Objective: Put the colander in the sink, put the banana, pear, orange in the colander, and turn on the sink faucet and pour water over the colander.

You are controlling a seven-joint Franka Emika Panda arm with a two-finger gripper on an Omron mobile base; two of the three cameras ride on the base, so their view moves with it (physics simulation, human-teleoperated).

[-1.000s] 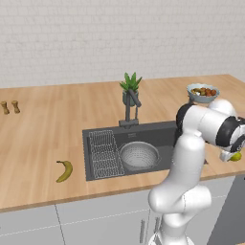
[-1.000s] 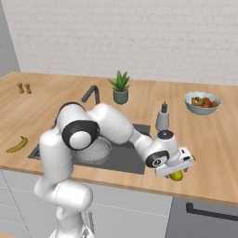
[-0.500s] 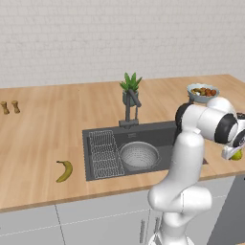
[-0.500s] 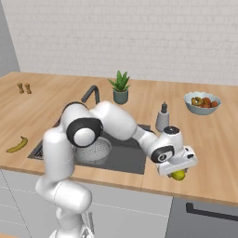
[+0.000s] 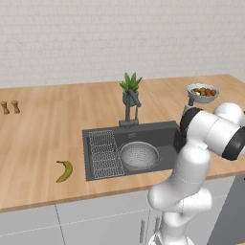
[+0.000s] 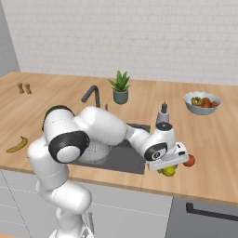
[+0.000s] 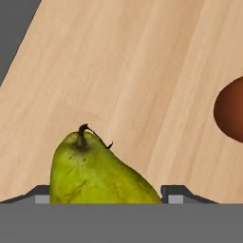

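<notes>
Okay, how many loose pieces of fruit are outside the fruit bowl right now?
3. The banana lies on the counter left of the sink. The pear sits between the fingers, right of the sink. The orange lies just beside it.

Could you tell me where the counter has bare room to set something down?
The widest free patch lies between the banana and the two small shakers, left of the sink. Another runs behind the sink past the plant. It is crowded right of the sink: pear, orange, fruit bowl.
</notes>
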